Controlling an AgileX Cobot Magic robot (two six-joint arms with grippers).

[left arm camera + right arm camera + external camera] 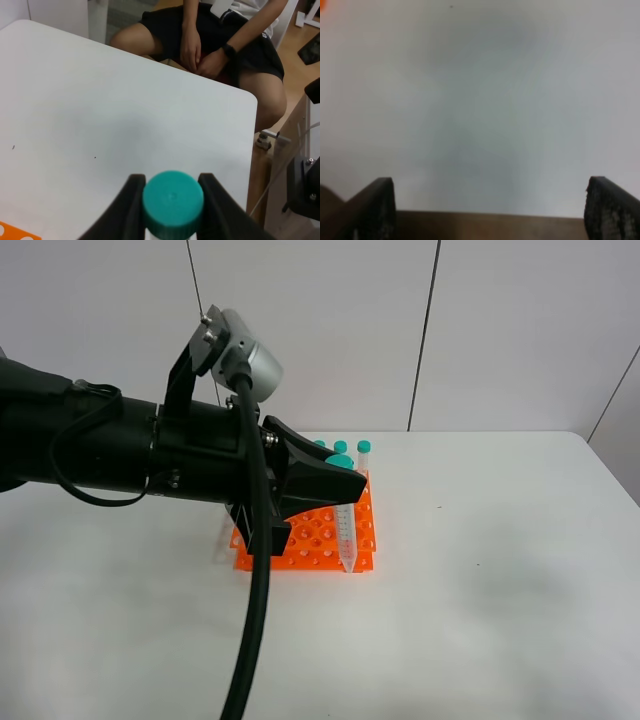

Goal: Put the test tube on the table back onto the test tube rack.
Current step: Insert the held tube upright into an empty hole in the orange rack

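Holding the test tube (346, 535) by its teal cap (173, 200) w/ my left fingers (131, 202), clenched tight on it. Tube hangs upright above the front right corner of the orange rack (305, 540) on the desk (480, 580). My right fingers (375, 207) are spread wide over the desk.

someone (215, 30) sitting in dark shorts (260, 50), black watch (229, 50) on one wrist; wood floor (294, 60) next to them; pale panelled wall (500, 330) on the far side
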